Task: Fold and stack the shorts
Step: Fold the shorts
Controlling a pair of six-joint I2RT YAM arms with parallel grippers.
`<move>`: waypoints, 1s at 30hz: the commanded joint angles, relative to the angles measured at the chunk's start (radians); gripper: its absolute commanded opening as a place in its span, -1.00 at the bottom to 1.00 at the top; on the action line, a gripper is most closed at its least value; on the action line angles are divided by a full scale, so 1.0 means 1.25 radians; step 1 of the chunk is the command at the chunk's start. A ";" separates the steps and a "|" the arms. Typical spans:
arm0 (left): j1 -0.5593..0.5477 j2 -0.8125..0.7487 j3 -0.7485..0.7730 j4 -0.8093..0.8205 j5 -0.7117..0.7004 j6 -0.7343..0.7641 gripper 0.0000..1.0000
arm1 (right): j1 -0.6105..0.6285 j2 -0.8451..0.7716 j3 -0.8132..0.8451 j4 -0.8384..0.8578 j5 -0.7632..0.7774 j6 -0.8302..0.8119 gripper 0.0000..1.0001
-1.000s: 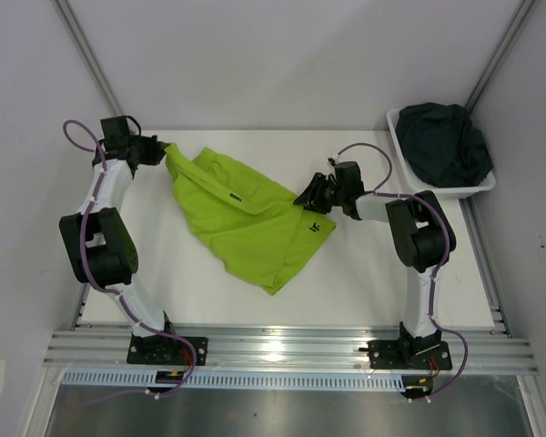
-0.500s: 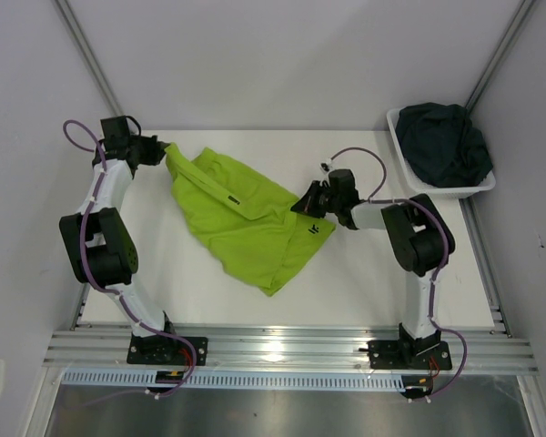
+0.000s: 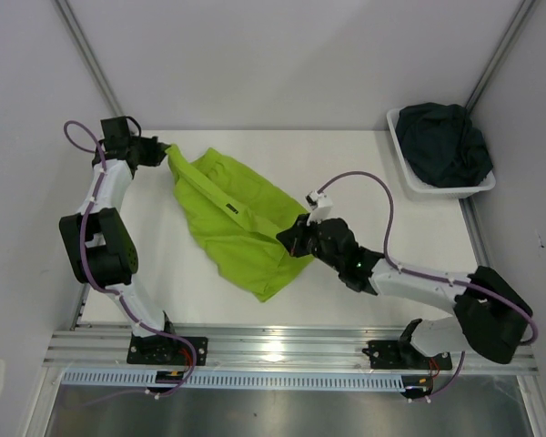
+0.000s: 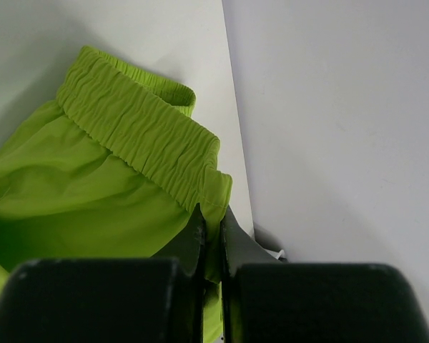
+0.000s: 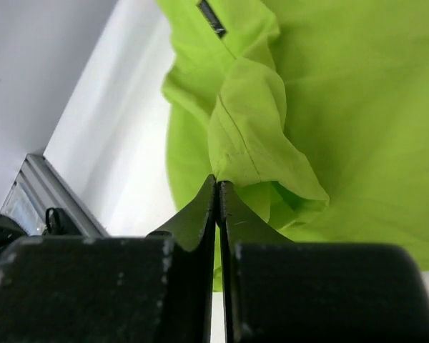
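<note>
The lime green shorts [image 3: 237, 218] lie spread on the white table, left of centre. My left gripper [image 3: 164, 155] is shut on the elastic waistband corner [image 4: 211, 207] at the far left. My right gripper [image 3: 291, 238] is shut on a fold of the green leg hem [image 5: 250, 143] and holds it over the shorts' right side. The dark navy-teal shorts [image 3: 444, 141] lie bunched in the white basket at the far right.
The white basket [image 3: 437, 189] stands at the table's far right corner. Grey walls close in on the left, back and right. An aluminium rail [image 3: 282, 350] runs along the near edge by the arm bases.
My right gripper has closed on the green hem at the shorts' right side and lifted it. The right arm has risen over the table. The left gripper has stayed put.
</note>
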 commanded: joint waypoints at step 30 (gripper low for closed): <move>0.024 -0.114 0.088 -0.128 0.082 0.042 -1.00 | 0.493 -0.363 0.029 -0.176 0.644 -0.240 -1.00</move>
